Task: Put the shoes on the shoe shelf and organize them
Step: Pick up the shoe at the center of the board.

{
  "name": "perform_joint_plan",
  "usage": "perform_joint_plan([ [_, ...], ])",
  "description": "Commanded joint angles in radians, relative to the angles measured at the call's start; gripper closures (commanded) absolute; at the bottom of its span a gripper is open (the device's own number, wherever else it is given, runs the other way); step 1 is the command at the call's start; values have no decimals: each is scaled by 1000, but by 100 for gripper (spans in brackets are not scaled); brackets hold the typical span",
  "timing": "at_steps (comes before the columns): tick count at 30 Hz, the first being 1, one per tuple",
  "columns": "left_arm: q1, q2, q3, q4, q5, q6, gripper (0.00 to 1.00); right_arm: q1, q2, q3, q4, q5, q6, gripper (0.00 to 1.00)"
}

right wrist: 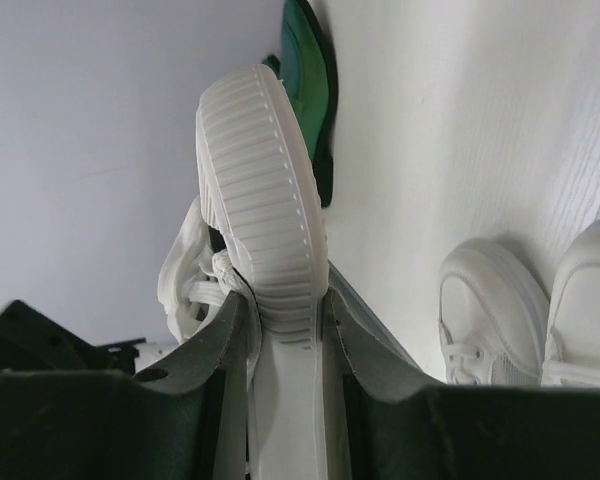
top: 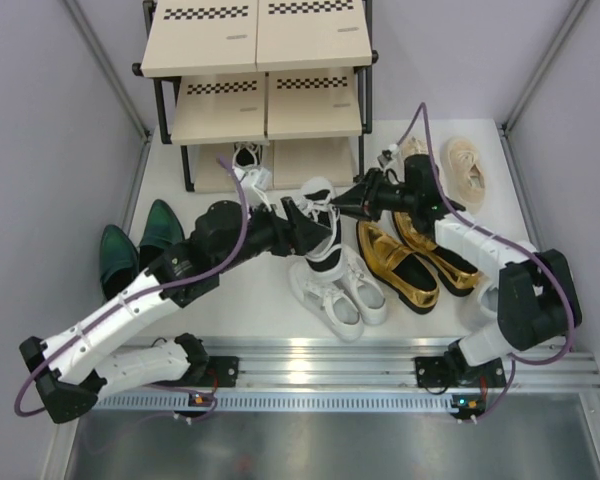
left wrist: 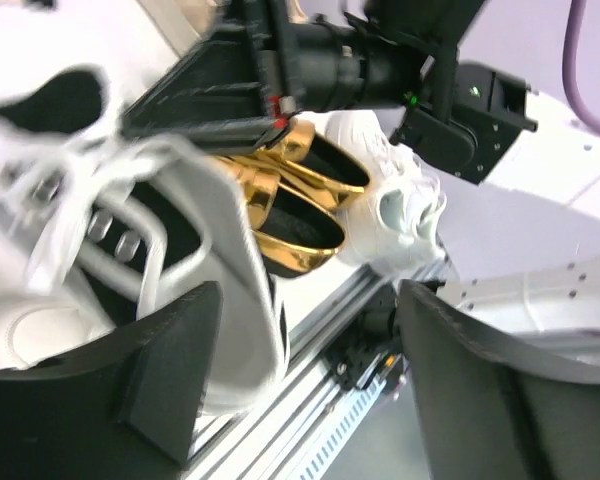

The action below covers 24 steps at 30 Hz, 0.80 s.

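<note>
My right gripper (top: 344, 205) is shut on the white ribbed toe of a black-and-white sneaker (top: 318, 198) and holds it in front of the shoe shelf (top: 255, 40). In the right wrist view the fingers (right wrist: 220, 350) clamp that sole (right wrist: 265, 190) from both sides. My left gripper (top: 313, 235) is open right beside the same sneaker. In the left wrist view (left wrist: 310, 380) its jaws stand wide apart, with the sneaker's (left wrist: 130, 230) white edge against the left finger. A pair of white lace-ups lies below it.
White lace-ups (top: 340, 292) and gold loafers (top: 412, 258) lie at centre front. Green loafers (top: 130, 248) lie at the left and beige sneakers (top: 466, 168) at the back right. One sneaker (top: 248, 158) sits on the shelf's bottom tier. Walls close in both sides.
</note>
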<state>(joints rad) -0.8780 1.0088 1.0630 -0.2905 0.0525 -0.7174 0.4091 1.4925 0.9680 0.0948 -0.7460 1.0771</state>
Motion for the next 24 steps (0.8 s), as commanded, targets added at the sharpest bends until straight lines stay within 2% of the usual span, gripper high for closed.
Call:
perform_joint_plan([
  [1,-3,-93,-66,33,-184,-195,17,-85,-61,-3,219,11,124,100],
  [4,-3,-194,-202,79,-258,-399,9,-148,-60,-29,331,28,199,100],
  [6,-3,-260,-335,213,-270,-524,2,-167,-57,-41,400,42,245,100],
  [9,-3,-277,-438,355,-278,-615,2,-174,-57,-75,477,65,312,100],
  [12,-3,-219,-434,378,-260,-607,2,-174,-57,-75,490,79,351,100],
  [19,-3,-78,-462,693,-240,-597,2,-171,-69,-72,479,80,366,100],
  [24,-3,-27,-463,789,-258,-608,2,-162,-83,-92,476,83,369,100],
])
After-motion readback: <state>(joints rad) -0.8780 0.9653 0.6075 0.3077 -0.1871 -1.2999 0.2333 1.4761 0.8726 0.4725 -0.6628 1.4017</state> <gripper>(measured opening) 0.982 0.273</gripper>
